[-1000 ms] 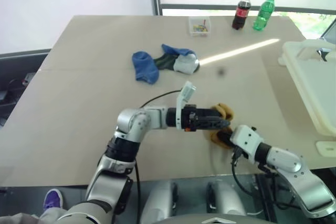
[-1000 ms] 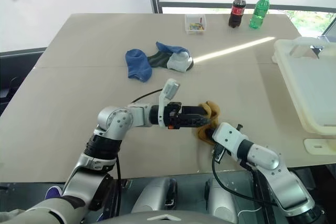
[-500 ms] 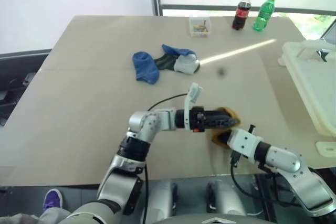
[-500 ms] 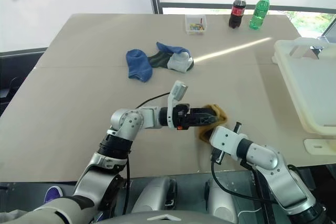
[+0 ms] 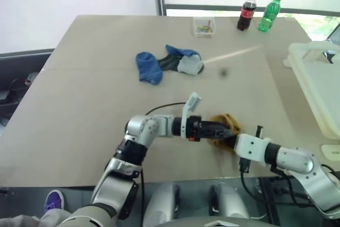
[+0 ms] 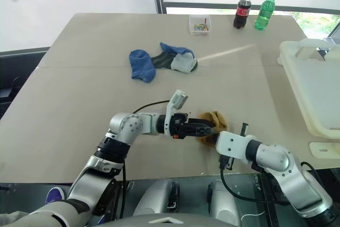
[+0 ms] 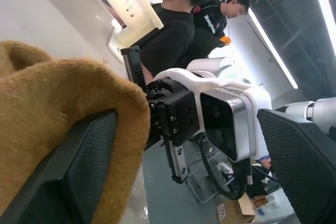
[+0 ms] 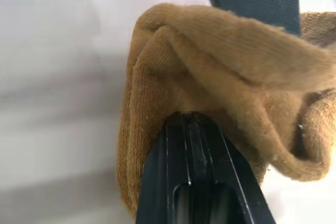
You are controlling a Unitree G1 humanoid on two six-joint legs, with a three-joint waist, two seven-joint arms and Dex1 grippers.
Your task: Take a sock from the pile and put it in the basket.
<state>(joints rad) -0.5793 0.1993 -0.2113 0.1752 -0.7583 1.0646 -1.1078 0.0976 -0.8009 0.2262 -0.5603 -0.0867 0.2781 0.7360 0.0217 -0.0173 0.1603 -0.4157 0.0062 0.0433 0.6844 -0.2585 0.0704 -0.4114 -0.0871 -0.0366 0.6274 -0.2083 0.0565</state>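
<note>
One table (image 5: 79, 99); one pile (image 5: 169, 65) of socks on it, in which two blue socks, one dark sock and one grey-white sock can be told apart, though the exact count in the heap is uncertain; one mustard-yellow sock (image 5: 226, 126) lying apart from the pile, near the table's front edge; two bottles at the far edge, namely one cola bottle (image 5: 245, 11) with a red cap and one green bottle (image 5: 269, 12) with a yellow cap; one small clear box (image 5: 203, 26) beside them; one white basket (image 5: 319, 83) at the right; two robot arms, each with one gripper, the left gripper (image 5: 219, 129) and the right gripper (image 6: 215, 138); two persons (image 7: 176, 30) in the left wrist view.
</note>
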